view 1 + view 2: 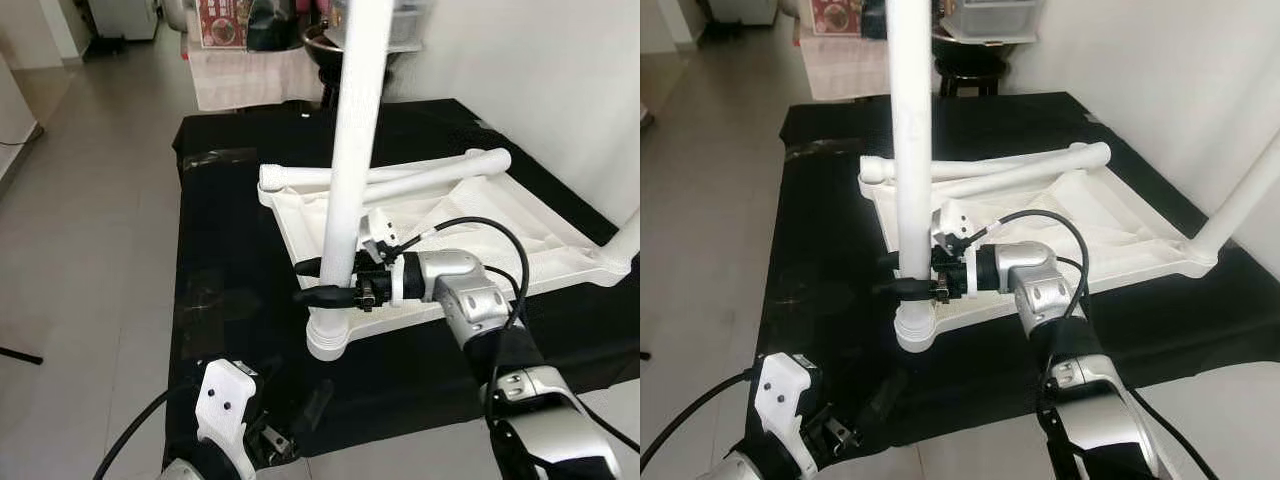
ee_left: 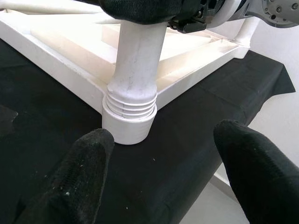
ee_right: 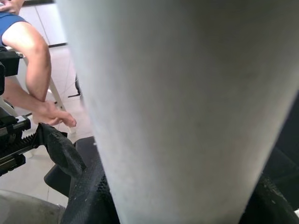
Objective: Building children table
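A white plastic tabletop [image 1: 520, 225] lies upside down on a black cloth. A white table leg [image 1: 352, 150] stands upright in the tabletop's near corner socket [image 1: 330, 335]; its threaded end [image 2: 133, 100] sits in the collar. My right gripper [image 1: 318, 281] is shut on this leg a little above the socket. Two more white legs [image 1: 400, 175] lie across the tabletop's far side. Another leg [image 1: 625, 240] stands in the right corner. My left gripper [image 2: 163, 172] is open, low at the cloth's near edge, pointing at the socket without touching it.
The black cloth [image 1: 230, 250] covers a low platform with grey floor tiles [image 1: 90, 200] on the left. A white wall [image 1: 560, 90] rises on the right. A stool and a cloth-covered stand [image 1: 250, 70] stand at the back. A person's bare leg and foot appear in the right wrist view.
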{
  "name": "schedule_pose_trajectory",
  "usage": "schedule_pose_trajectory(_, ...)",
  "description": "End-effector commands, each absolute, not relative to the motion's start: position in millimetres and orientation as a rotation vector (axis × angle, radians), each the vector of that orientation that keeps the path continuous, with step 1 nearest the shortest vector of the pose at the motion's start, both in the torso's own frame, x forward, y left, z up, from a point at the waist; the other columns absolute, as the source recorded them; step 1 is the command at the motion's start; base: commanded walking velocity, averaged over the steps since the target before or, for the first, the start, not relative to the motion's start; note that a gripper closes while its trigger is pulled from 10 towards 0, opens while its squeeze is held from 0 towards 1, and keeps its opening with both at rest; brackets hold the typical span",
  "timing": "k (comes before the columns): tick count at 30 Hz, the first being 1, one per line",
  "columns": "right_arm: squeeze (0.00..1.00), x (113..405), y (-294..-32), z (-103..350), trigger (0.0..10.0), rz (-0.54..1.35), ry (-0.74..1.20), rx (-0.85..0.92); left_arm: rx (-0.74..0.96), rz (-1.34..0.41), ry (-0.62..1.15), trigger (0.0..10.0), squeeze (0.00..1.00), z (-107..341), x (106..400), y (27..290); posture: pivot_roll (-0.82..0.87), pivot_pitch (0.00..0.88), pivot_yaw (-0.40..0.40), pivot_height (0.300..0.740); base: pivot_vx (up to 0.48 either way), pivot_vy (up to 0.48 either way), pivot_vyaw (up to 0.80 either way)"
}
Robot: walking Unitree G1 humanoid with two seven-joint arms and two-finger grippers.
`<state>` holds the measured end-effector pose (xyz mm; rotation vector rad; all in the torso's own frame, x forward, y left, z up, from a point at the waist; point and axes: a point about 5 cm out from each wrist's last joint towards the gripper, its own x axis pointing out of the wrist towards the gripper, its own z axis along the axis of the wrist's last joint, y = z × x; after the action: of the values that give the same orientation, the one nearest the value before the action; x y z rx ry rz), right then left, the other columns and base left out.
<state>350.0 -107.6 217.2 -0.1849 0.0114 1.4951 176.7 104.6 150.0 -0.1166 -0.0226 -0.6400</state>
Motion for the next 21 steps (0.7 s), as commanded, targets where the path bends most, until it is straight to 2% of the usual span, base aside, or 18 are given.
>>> schedule_pose_trajectory(1, 0.0, 349, -112, 204, 0.0, 1.474, 0.052, -0.15, -0.115, -0.65, -0.006, 10.0, 0.0, 149, 174, 102, 0.08, 0.162, -0.082, 0.74, 0.0, 0.0, 0.0)
schedule_pose_trajectory(2, 0.0, 349, -114, 203, 0.0, 1.443, 0.044, -0.148, -0.116, -0.651, -0.006, 10.0, 0.0, 148, 174, 102, 0.08, 0.16, -0.085, 0.74, 0.0, 0.0, 0.0)
schedule_pose_trajectory(3, 0.0, 345, -114, 197, 0.0, 1.327, 0.02, -0.149, -0.117, -0.65, -0.006, 10.0, 0.0, 148, 175, 101, 0.07, 0.155, -0.091, 0.74, 0.0, 0.0, 0.0)
schedule_pose_trajectory(4, 0.0, 345, -114, 197, 0.0, 1.327, 0.02, -0.149, -0.117, -0.65, -0.006, 10.0, 0.0, 148, 175, 101, 0.07, 0.155, -0.091, 0.74, 0.0, 0.0, 0.0)
schedule_pose_trajectory(6, 0.0, 332, -103, 173, 0.0, 0.882, 0.007, -0.069, -0.117, -0.641, -0.011, 10.0, 0.0, 148, 176, 104, 0.04, 0.15, -0.073, 0.74, 0.0, 0.0, 0.0)
schedule_pose_trajectory(7, 0.0, 332, -103, 173, 0.0, 0.882, 0.007, -0.069, -0.117, -0.641, -0.011, 10.0, 0.0, 148, 176, 104, 0.04, 0.15, -0.073, 0.74, 0.0, 0.0, 0.0)
schedule_pose_trajectory(8, 0.0, 326, -106, 165, 0.0, 0.657, 0.006, -0.054, -0.117, -0.638, -0.013, 10.0, 0.0, 149, 177, 105, 0.04, 0.151, -0.069, 0.74, 0.0, 0.0, 0.0)
schedule_pose_trajectory(9, 0.0, 310, -105, 155, 0.0, 0.529, 0.031, -0.089, -0.115, -0.638, -0.014, 10.0, 0.0, 149, 179, 107, 0.03, 0.146, -0.059, 0.74, 0.0, 0.0, 0.0)
schedule_pose_trajectory(10, 0.0, 292, -96, 159, 0.0, 0.481, 0.005, -0.151, -0.112, -0.643, -0.014, 10.0, 0.0, 147, 183, 109, 0.01, 0.133, -0.049, 0.74, 0.0, 0.0, 0.0)
schedule_pose_trajectory(12, 0.0, 289, -93, 161, 0.0, 0.487, -0.005, -0.162, -0.111, -0.644, -0.014, 10.0, 0.0, 147, 184, 109, 0.01, 0.133, -0.049, 0.74, 0.0, 0.0, 0.0)
schedule_pose_trajectory(17, 0.0, 299, -84, 156, 0.0, 0.576, 0.018, -0.148, -0.112, -0.654, -0.016, 10.0, 0.0, 146, 191, 108, 0.02, 0.102, -0.06, 0.74, 0.0, 0.0, 0.0)
schedule_pose_trajectory(18, 0.0, 301, -83, 156, 1.2, 0.582, 0.016, -0.148, -0.111, -0.652, -0.02, 10.0, 0.0, 146, 192, 108, 0.01, 0.09, -0.059, 0.74, 0.0, 0.0, 0.0)
schedule_pose_trajectory(19, 0.0, 301, -83, 156, 1.2, 0.582, 0.016, -0.148, -0.111, -0.652, -0.02, 10.0, 0.0, 146, 192, 108, 0.01, 0.09, -0.059, 0.74, 0.0, 0.0, 0.0)
schedule_pose_trajectory(20, 0.0, 302, -80, 158, 10.0, 0.608, 0.012, -0.131, -0.112, -0.639, -0.025, 10.0, 0.0, 145, 193, 109, 0.0, 0.083, -0.056, 0.74, 0.0, 0.0, 0.0)
schedule_pose_trajectory(21, 0.0, 302, -78, 159, 10.0, 0.62, 0.01, -0.116, -0.112, -0.629, -0.029, 10.0, 0.0, 145, 194, 109, 0.01, 0.082, -0.057, 0.74, 0.0, 0.0, 0.0)
